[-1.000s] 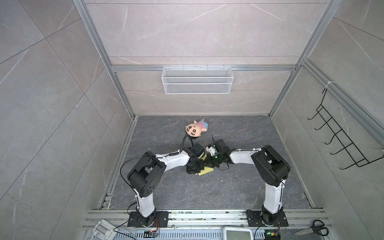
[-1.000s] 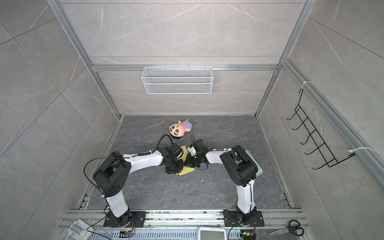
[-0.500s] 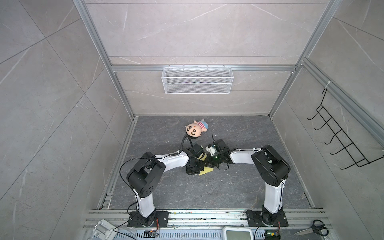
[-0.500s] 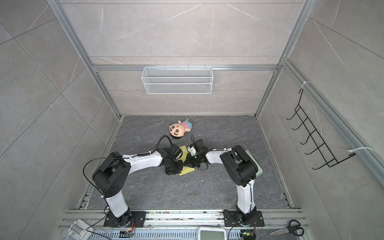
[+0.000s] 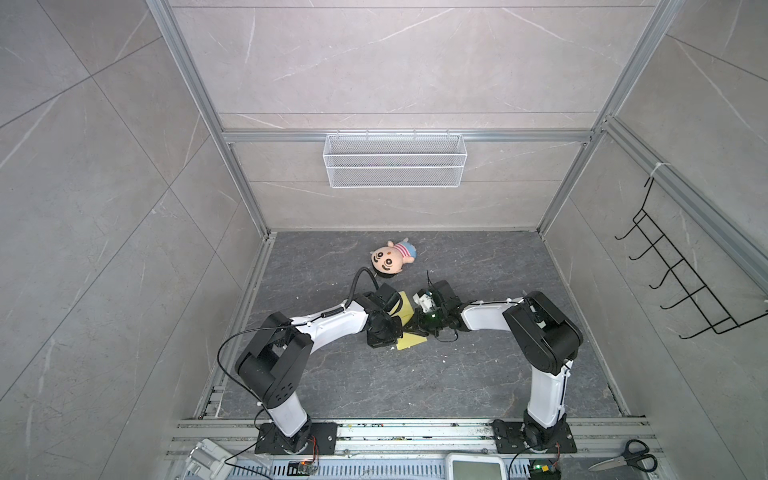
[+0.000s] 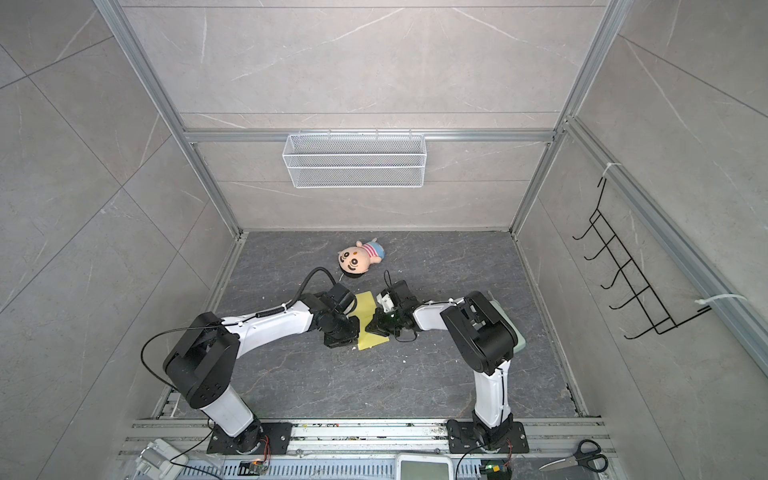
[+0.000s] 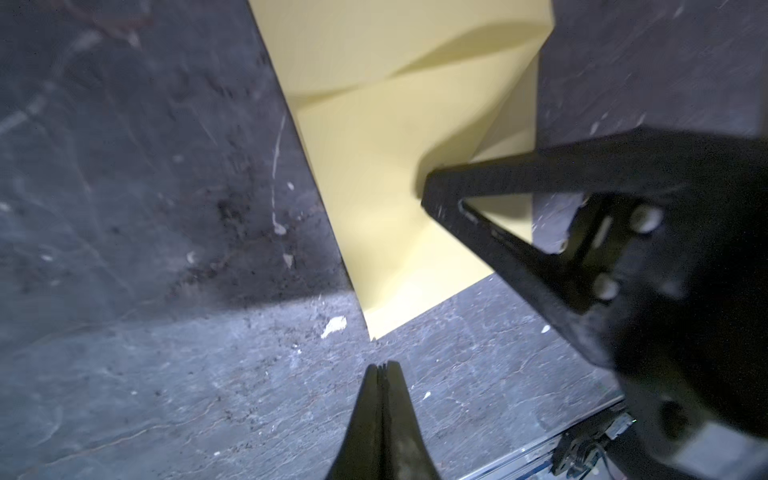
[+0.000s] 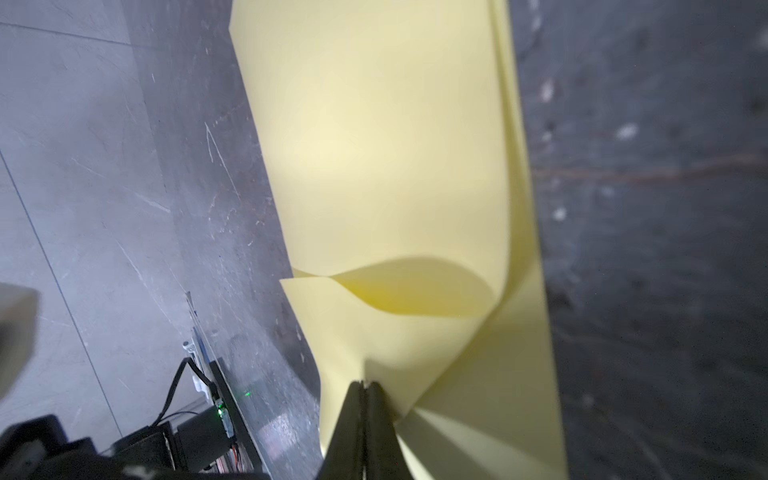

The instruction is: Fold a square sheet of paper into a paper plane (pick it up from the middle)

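Right tool (image 8: 365, 384) is closed tight, its two black fingers pinching a raised fold of the square sheet of paper (image 6: 368, 316). The pale yellow paper gathers up to the tips & curls over in a soft loop just beyond them. Sheet lies at mid-desk, partly folded, w/ more than one layer showing along one long edge. Most of it rests flat on the dark grey, stone-look desk (image 5: 374, 382), btwn the two wrists.

Left tool (image 7: 380, 370) is fully closed too, holding nothing. Its tips point at the sheet's near corner, just beside it & not touching; can't tell if they rest on the desk or hang just above it. Both arms reach in low from the near edge, one from the left & one from the right, wrists almost meeting over the paper.

Plush doll (image 5: 390, 259), w/ a big round face & pink-striped top, lies on the desk beyond the sheet, near it but apart. Pale green pad (image 6: 516, 336) peeks out on the right, beside the right arm's elbow. White wire basket (image 5: 395, 166) hangs on the far wall, black hook rack (image 5: 685, 286) on the right wall. Scissors (image 5: 627, 459) lie at the near right corner, off the desk.
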